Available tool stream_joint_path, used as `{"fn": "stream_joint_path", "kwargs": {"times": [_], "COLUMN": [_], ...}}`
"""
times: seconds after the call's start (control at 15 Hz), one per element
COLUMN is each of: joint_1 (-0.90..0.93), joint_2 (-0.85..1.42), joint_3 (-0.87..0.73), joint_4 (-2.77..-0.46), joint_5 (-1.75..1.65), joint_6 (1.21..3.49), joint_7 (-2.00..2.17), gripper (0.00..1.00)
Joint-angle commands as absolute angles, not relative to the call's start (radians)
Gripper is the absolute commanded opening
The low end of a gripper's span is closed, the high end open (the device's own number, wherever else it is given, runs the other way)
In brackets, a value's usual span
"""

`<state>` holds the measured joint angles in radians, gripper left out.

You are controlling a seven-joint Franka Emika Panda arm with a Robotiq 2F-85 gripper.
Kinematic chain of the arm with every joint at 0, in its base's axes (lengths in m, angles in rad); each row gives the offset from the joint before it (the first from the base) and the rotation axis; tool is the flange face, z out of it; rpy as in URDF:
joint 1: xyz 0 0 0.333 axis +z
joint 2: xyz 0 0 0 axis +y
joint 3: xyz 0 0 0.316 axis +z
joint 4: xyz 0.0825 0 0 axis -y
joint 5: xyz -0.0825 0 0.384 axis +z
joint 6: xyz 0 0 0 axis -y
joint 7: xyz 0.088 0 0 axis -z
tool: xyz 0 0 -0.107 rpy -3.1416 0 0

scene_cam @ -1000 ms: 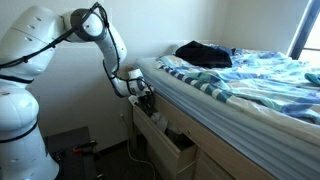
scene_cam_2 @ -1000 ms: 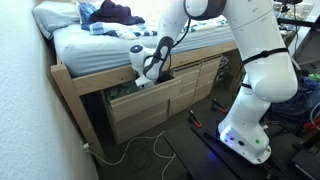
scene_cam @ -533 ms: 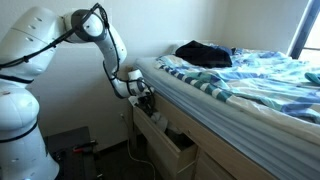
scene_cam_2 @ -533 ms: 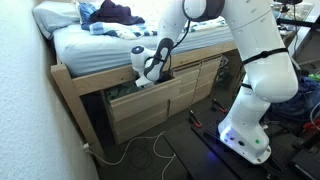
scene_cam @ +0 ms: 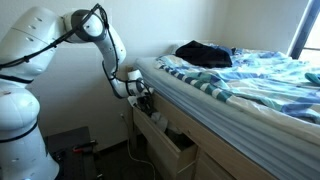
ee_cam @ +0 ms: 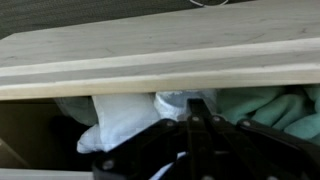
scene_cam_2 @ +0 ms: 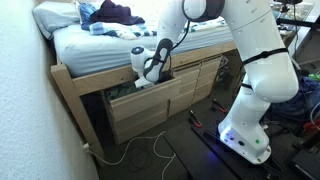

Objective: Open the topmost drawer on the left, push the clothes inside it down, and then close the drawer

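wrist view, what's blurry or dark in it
Wrist view: the hand is a dark, out-of-focus silhouette at the bottom; the white clothes and the pale wood board above are evenly lit, slightly soft; the picture's lower left is in shadow.

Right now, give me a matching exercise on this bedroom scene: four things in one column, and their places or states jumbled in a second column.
Things:
1. drawer
2. black garment
3. white and green clothes
4. tool

Places or states:
A. lying on top of the bed
B. pulled out below the mattress
C. shut
D. lying inside the drawer

Pairs: 1-B, 2-A, 3-D, 4-C
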<state>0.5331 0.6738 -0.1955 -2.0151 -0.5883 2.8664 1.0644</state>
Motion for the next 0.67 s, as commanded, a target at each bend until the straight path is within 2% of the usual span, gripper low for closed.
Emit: {"fn": "stream_joint_path", "kwargs": {"times": [0.0,0.6], "joint_1": [0.547,0.56], "joint_2": [0.668,0.65], "joint_3": [-0.206,-0.211], "joint_4": [-2.046,-2.079], "joint_5": [-0.551,-0.535], "joint_6": [2.881,2.904], "joint_7": [1.032,1.01], "gripper": [0.0,0.0]}}
